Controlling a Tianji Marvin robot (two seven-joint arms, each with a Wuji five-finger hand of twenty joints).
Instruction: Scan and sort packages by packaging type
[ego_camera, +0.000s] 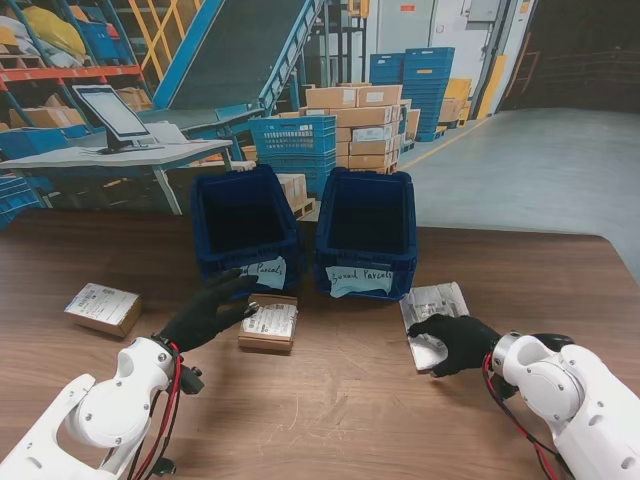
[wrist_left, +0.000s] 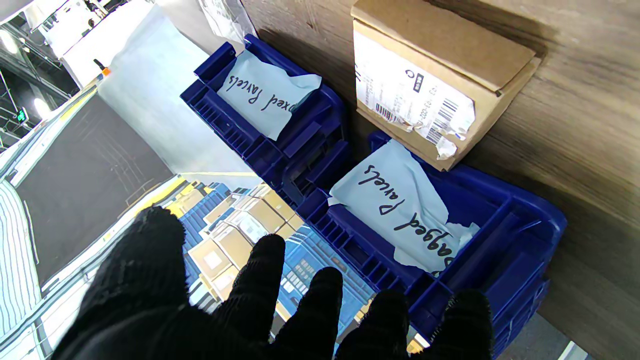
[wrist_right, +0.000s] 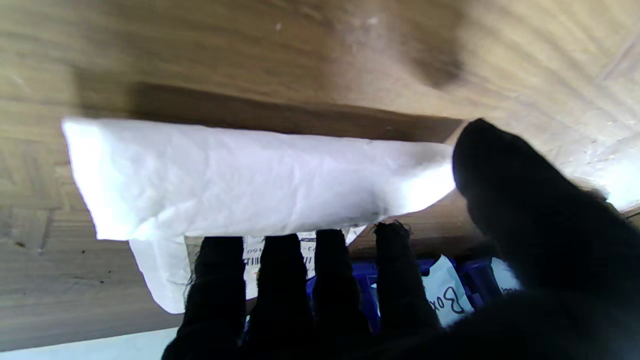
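Two blue bins stand side by side: the one labelled Bagged Parcels (ego_camera: 210, 268) (wrist_left: 500, 235) on the left, the Boxed Parcels bin (ego_camera: 405, 270) (wrist_left: 310, 135) on the right. A labelled cardboard box (ego_camera: 269, 325) (wrist_left: 425, 85) lies in front of the left bin. My left hand (ego_camera: 205, 312) (wrist_left: 250, 310) hovers open just left of that box, fingers spread toward the bin. My right hand (ego_camera: 452, 340) (wrist_right: 525, 250) is closing on the near end of a white poly bag (ego_camera: 432, 308) (wrist_right: 250, 180), fingers over one side and thumb on the other.
A second labelled cardboard box (ego_camera: 103, 307) lies at the far left of the wooden table (ego_camera: 340, 410). Beyond the table are a desk with a monitor (ego_camera: 112, 112), stacked cartons and blue crates (ego_camera: 295, 140).
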